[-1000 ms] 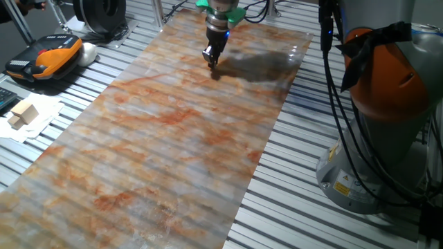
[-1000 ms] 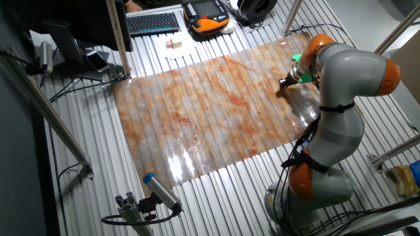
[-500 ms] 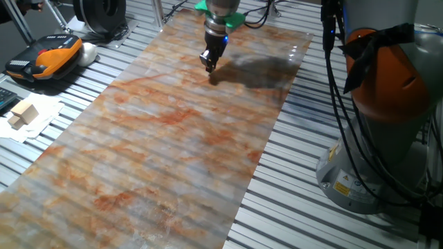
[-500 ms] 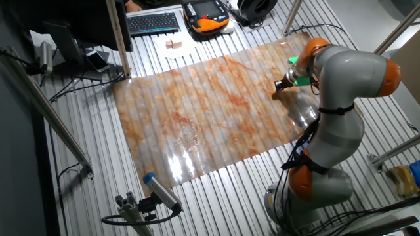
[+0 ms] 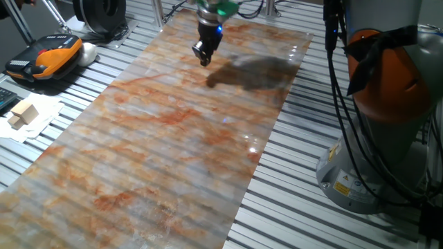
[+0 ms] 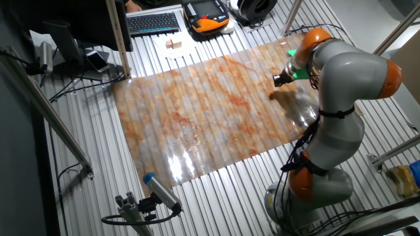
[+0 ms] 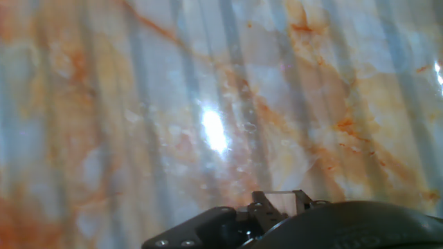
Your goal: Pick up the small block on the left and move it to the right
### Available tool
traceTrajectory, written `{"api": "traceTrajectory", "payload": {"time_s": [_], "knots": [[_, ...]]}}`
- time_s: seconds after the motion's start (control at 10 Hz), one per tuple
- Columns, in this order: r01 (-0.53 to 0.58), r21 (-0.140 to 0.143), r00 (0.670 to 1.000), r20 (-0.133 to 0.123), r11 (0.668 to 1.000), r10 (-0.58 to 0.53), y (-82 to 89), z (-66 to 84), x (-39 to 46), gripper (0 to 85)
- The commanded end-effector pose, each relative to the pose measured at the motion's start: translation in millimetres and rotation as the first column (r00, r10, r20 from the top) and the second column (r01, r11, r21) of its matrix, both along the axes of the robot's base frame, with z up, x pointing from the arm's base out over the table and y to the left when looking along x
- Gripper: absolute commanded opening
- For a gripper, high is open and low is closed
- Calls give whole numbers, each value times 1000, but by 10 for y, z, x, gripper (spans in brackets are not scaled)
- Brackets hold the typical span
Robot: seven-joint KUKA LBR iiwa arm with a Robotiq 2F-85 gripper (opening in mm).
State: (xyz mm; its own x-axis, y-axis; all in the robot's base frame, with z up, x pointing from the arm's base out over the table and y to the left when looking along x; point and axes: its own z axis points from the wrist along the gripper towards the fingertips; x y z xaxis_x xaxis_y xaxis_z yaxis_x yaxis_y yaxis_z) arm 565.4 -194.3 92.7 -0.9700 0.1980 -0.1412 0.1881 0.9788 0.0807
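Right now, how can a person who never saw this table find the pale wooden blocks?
Start at the marbled orange-grey sheet covering the table, then look past its edge farthest from the robot's base, where a keyboard and an orange-black handheld controller lie. Just in front of them, the pale wooden blocks sit on white paper, the only bare wood there.

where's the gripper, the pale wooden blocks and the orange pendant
gripper [image 5: 203,57], one fixed view, at its fingertips
pale wooden blocks [image 5: 22,113], one fixed view, front face
orange pendant [image 5: 54,53], one fixed view, orange top
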Motion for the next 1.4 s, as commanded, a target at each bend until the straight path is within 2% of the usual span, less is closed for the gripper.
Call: {"api": "traceTrajectory", "payload": {"time_s": [0.0,0.1,0.3,0.4,0.6,0.8,1.0,1.3], "knots": [[11,3,1000,-7,1000,-11,51,290,13,0],[24,2,1000,-7,1000,-24,133,360,16,0],[52,28,999,3,998,-52,311,369,-21,0],[56,28,998,14,998,-56,379,341,-63,0],[64,19,998,24,998,-65,480,292,-120,0],[67,-14,997,27,998,-66,553,256,-166,0],[72,-27,997,30,997,-71,654,198,-245,0],[87,-28,996,36,996,-86,801,105,-390,0]]}}
